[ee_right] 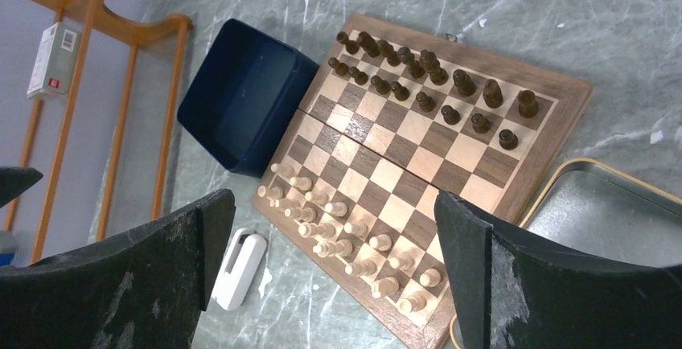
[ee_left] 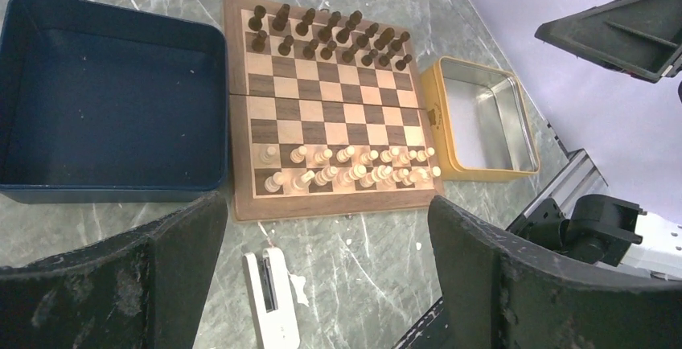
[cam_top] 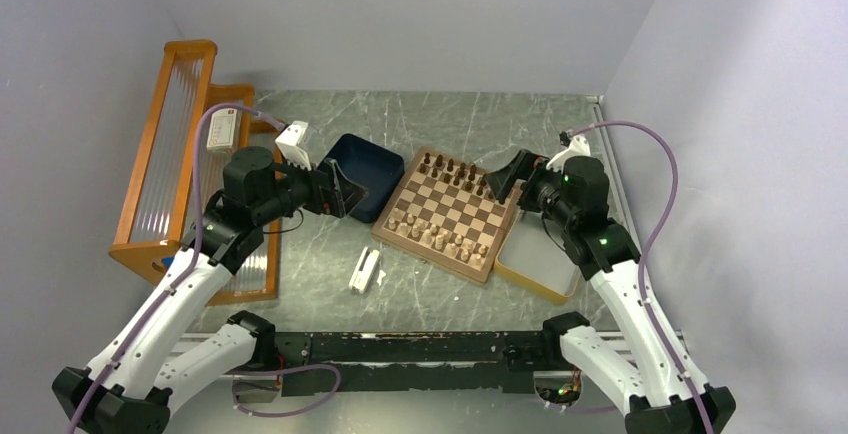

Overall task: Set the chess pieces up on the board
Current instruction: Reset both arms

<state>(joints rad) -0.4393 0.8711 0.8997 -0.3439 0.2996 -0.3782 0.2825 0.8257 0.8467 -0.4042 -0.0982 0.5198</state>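
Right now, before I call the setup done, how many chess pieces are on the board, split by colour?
dark brown pieces: 16, in two rows along one edge of the board
pale tan pieces: 16, in two rows along the opposite edge
Total: 32

Two white-and-black arms (cam_top: 170, 299), lilac cables (cam_top: 676, 179), scuffed black jaws
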